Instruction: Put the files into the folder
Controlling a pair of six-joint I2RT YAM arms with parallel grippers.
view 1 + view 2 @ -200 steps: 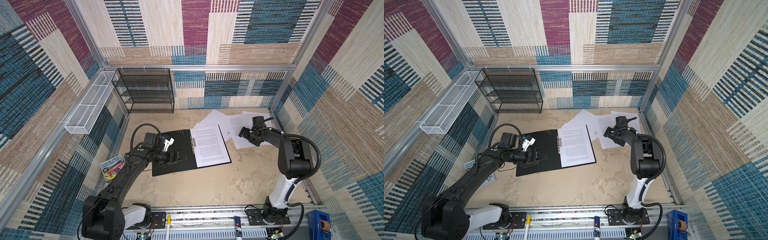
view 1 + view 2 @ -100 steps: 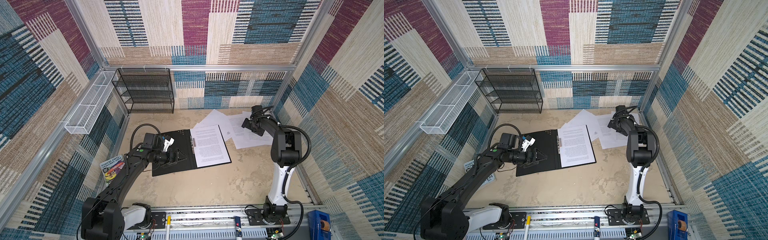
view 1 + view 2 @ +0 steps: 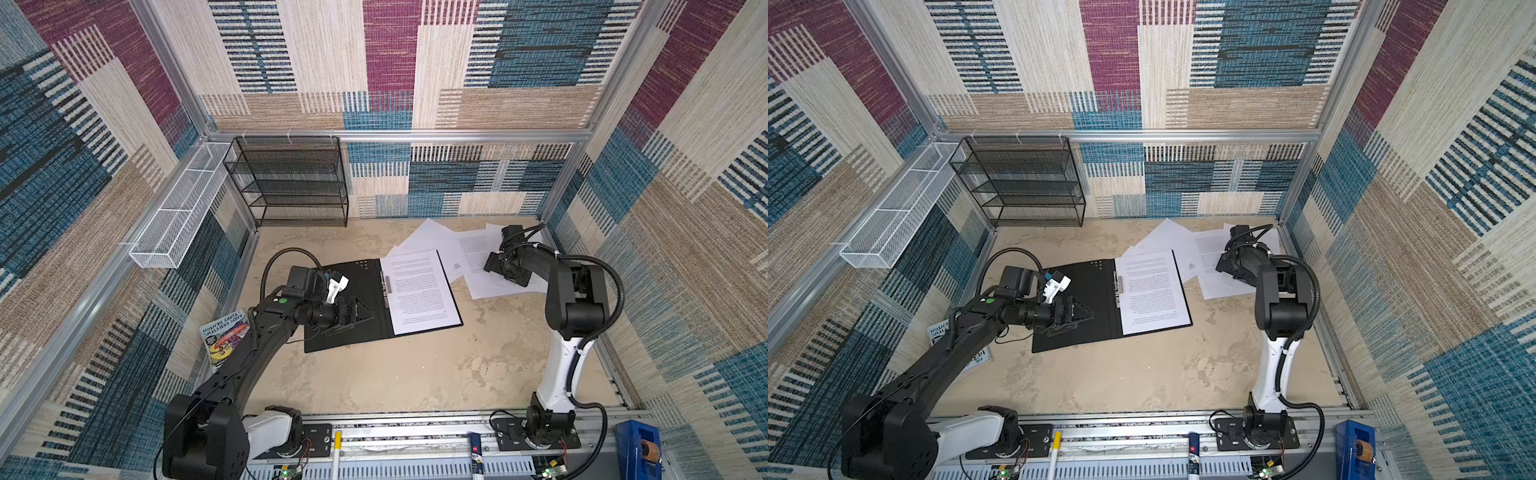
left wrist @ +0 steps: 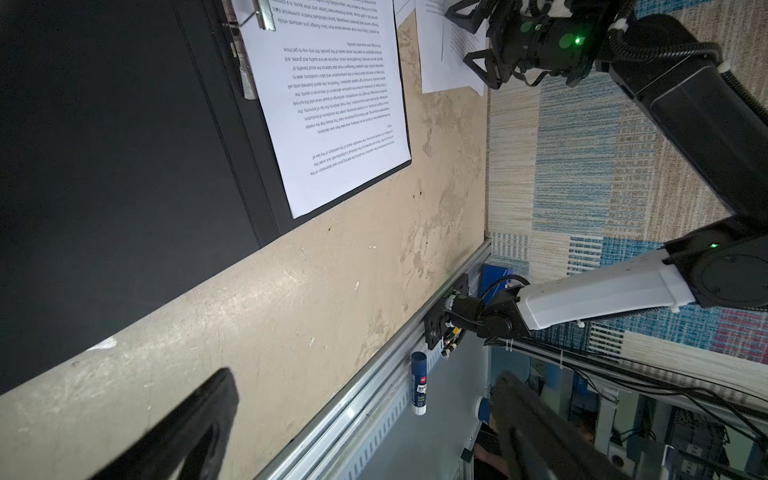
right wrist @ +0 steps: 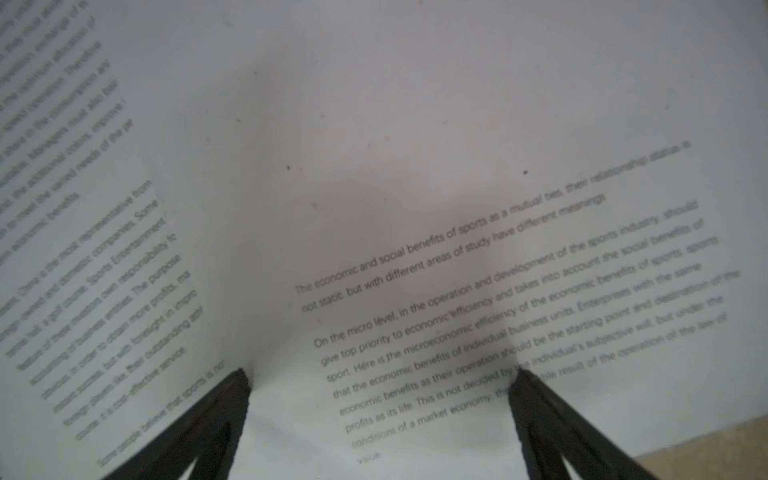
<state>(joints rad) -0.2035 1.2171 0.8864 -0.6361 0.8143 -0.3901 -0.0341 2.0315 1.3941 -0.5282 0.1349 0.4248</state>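
Observation:
The folder [image 3: 353, 307] [image 3: 1088, 307] lies open in both top views, black inside up, its metal clip [image 4: 245, 62] at the spine. One printed sheet [image 3: 419, 291] [image 4: 332, 104] rests on its right half. More files [image 3: 440, 245] [image 3: 1208, 266] lie fanned out at the back right. My right gripper [image 3: 503, 274] [image 3: 1233, 268] [image 5: 381, 374] is open, fingertips down on a printed sheet [image 5: 415, 166] of that pile. My left gripper [image 3: 361, 320] [image 3: 1077, 320] [image 4: 365, 376] hovers open and empty over the folder's left half [image 4: 124, 145].
A colourful book [image 3: 224, 336] leans at the left wall beside my left arm. A black mesh shelf [image 3: 291, 183] and a white wire basket [image 3: 174, 224] stand at the back left. A glue stick [image 3: 477, 453] [image 4: 419, 382] and a blue tape dispenser [image 3: 636, 449] sit on the front rail.
The right gripper swung toward the back wall over the loose sheets, then came back down onto them. The left arm, the folder and its sheet have not moved.

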